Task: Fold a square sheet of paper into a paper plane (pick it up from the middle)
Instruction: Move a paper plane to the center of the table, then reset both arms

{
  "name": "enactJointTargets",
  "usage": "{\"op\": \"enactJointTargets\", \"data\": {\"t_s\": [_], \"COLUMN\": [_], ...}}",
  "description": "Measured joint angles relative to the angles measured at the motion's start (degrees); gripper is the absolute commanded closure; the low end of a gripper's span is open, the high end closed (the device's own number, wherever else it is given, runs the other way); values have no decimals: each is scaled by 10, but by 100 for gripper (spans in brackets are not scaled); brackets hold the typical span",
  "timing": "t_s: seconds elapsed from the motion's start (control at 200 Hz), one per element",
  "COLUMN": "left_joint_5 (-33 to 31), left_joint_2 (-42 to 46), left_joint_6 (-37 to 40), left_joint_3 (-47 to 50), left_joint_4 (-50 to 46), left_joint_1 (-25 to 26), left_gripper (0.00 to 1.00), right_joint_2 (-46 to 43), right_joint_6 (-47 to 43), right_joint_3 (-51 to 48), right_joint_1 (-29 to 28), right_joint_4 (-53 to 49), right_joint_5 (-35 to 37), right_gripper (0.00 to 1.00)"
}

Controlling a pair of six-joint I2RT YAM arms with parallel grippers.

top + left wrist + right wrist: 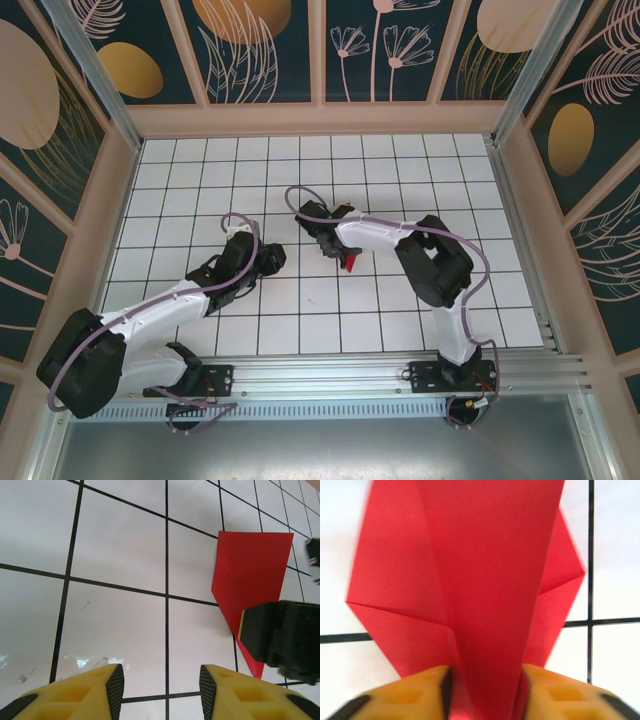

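Red paper (485,570) ran lengthwise away between the part-spread fingers of the right gripper (486,676) — clamped or loose, unclear — while the left gripper (161,679), open and empty, sat leftward.

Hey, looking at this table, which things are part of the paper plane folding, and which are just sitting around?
Job: partly folded red paper; right gripper, jaws apart with the paper between them; left gripper, open and empty.
Just there: gridded table; patterned wall panels.
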State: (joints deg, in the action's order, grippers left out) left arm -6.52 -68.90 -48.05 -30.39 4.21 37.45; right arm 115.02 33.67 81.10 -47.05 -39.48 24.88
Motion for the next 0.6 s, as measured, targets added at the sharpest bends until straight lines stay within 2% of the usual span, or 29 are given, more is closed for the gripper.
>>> {"op": "enactJointTargets", "data": {"t_s": [0.18, 0.23, 0.29, 0.35, 0.4, 0.43, 0.465, 0.6], "left_joint_5": [-23, -43, -76, -113, -154, -180, -210, -318], "left_joint_2": [-1, 0, 5, 18, 40, 59, 85, 191], "left_joint_6": [20, 34, 52, 72, 97, 114, 131, 205], "left_joint_3": [-6, -10, -11, -11, -8, -4, 6, 73], "left_joint_4": [-11, -19, -22, -29, -29, -27, -17, 51], "left_joint_1": [0, 0, -1, -4, -12, -19, -28, -71], "left_gripper": [51, 48, 43, 32, 20, 17, 14, 10], "right_joint_2": [-112, -152, -202, -259, -313, -345, -385, -504], "right_joint_6": [-22, -27, -36, -47, -52, -56, -65, -107], "right_joint_3": [0, -5, -24, -63, -108, -139, -183, -373], "right_joint_1": [6, 6, 10, 24, 51, 72, 101, 243], "right_joint_4": [12, 21, 42, 68, 92, 109, 140, 273], "right_joint_5": [-27, -21, -4, 14, 32, 46, 62, 80], "right_gripper": [36, 24, 19, 16, 10, 5, 3, 3]}}
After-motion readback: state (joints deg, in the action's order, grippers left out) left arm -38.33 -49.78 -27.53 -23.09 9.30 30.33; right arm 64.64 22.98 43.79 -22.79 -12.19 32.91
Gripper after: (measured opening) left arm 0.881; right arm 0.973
